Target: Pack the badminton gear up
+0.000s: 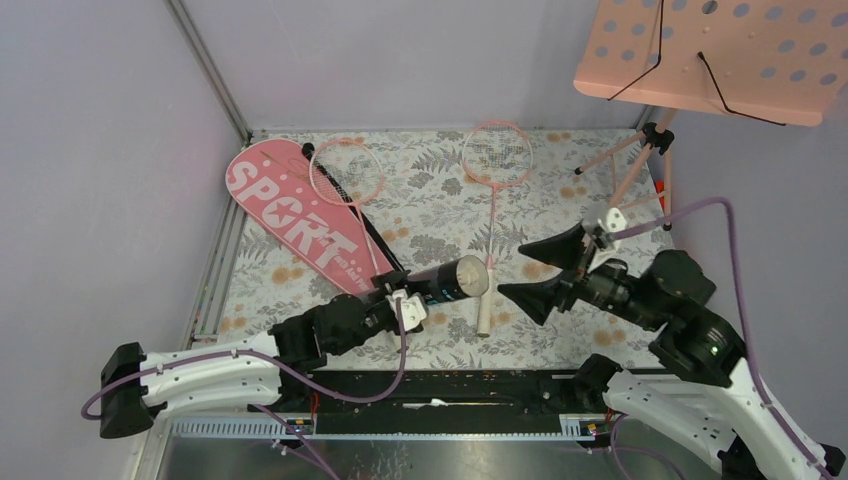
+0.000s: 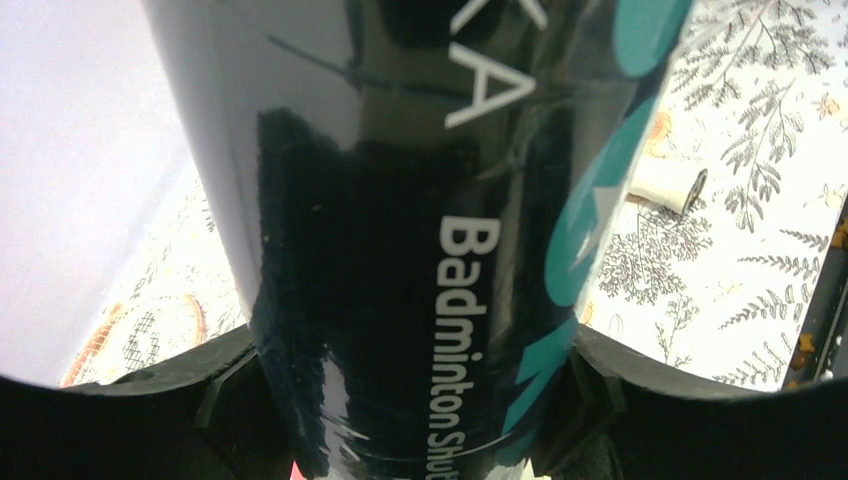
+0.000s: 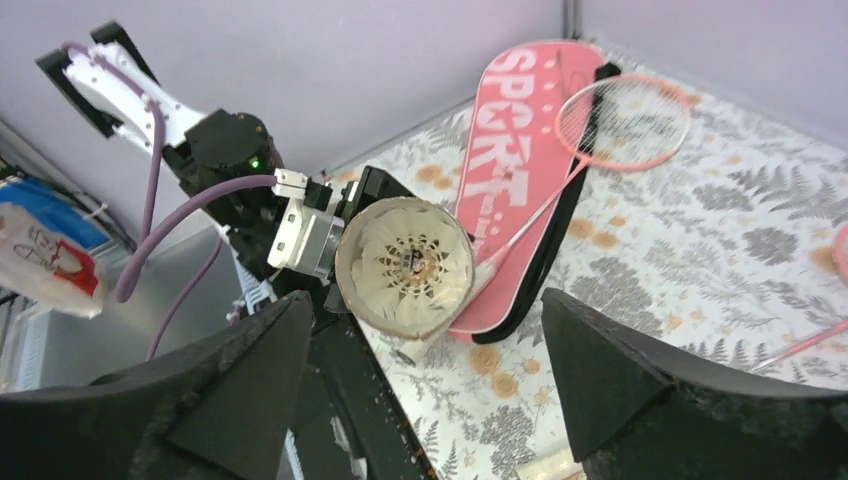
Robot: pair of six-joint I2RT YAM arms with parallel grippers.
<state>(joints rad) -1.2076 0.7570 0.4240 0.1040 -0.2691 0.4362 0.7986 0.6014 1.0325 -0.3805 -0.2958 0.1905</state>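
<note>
Nearest in the overhead view, the left claw (image 1: pixel 408 303) is seen clamped around the black tube (image 1: pixel 450 280). The tube appears raised off the worktop (image 1: pixel 440 215), with its open mouth turned toward the right claw (image 1: pixel 538 272). That claw is spread wide, holds nothing, and is set just off the tube's mouth. Beyond the tube and to the left, the pink cover (image 1: pixel 290 215) lies flat, with one racket (image 1: pixel 347 172) resting partly on it. The second racket (image 1: pixel 495 155) lies beyond the tube, its white handle ending just beside the tube's mouth. The music stand (image 1: pixel 720 50) is well apart from the tube.

In the left wrist view, the tube (image 2: pixel 400 200) fills the frame between the black fingers (image 2: pixel 130 420). Its glossy, reflective skin is judged slippery and the tube light and stiff but thin-walled. A firm hold around the middle, without crushing, is advised.

In the right wrist view, a white feather shuttlecock (image 3: pixel 410 262) is seen seated inside the tube's mouth, framed by the wide fingers (image 3: pixel 640 380). The feathers are judged fragile. The rackets are judged light and whippy, best taken at the handle, and the cover soft and floppy.
</note>
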